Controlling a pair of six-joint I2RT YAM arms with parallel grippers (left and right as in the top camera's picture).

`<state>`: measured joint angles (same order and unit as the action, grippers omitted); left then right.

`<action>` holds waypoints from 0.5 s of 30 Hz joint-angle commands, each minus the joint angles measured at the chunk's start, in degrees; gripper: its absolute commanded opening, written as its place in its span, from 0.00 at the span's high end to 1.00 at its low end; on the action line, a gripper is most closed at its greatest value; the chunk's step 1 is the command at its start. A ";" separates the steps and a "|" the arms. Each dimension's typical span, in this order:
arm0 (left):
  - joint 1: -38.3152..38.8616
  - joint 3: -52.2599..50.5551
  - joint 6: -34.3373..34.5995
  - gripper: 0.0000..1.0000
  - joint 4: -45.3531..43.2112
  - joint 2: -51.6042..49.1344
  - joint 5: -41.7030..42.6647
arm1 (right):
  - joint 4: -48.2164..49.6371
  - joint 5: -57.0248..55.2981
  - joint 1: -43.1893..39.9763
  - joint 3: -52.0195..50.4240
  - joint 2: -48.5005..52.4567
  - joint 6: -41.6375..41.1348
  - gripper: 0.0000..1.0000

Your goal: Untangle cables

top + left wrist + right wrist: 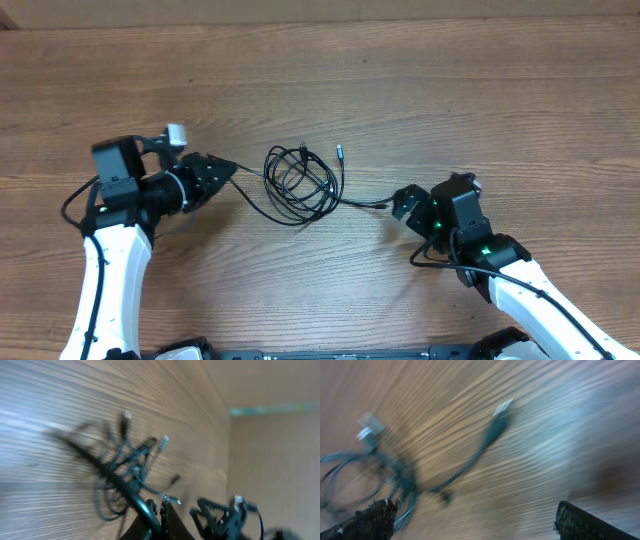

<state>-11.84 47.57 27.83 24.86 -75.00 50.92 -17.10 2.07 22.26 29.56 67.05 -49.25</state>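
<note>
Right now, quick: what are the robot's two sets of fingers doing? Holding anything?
Left gripper: fingers closed on a strand of the cables.
Right gripper: fingers wide open, holding nothing.

Overhead sharp, wrist cams v. blurry

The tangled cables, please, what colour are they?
The cables are black, clearest in the overhead view.

White arms [105, 275], black gripper [230, 171], green lights [486, 250]
</note>
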 commanded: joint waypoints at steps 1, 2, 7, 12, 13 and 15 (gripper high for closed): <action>3.52 1.01 -7.72 0.91 -1.64 1.25 7.45 | 2.05 13.29 1.18 0.13 0.28 6.19 0.00; 4.35 1.01 -8.37 0.90 -1.81 1.25 7.41 | 2.34 13.27 1.70 0.13 0.28 6.29 0.00; 7.74 1.01 -10.08 0.82 -1.97 1.25 6.86 | 3.10 13.05 2.78 0.13 0.92 6.29 0.00; 10.64 1.01 -9.97 0.64 -1.92 1.25 1.33 | 3.34 14.86 2.82 0.13 2.62 6.19 0.00; 10.82 1.01 -9.77 0.64 -1.92 1.25 0.31 | 3.28 15.21 2.82 0.13 3.10 6.08 0.00; 10.84 1.01 -8.94 0.76 -1.99 1.25 -0.76 | 3.21 16.33 2.82 0.13 4.90 6.05 0.00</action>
<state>-1.41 47.62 19.27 23.11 -75.00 53.06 -14.15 15.97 24.80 29.56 70.04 -44.07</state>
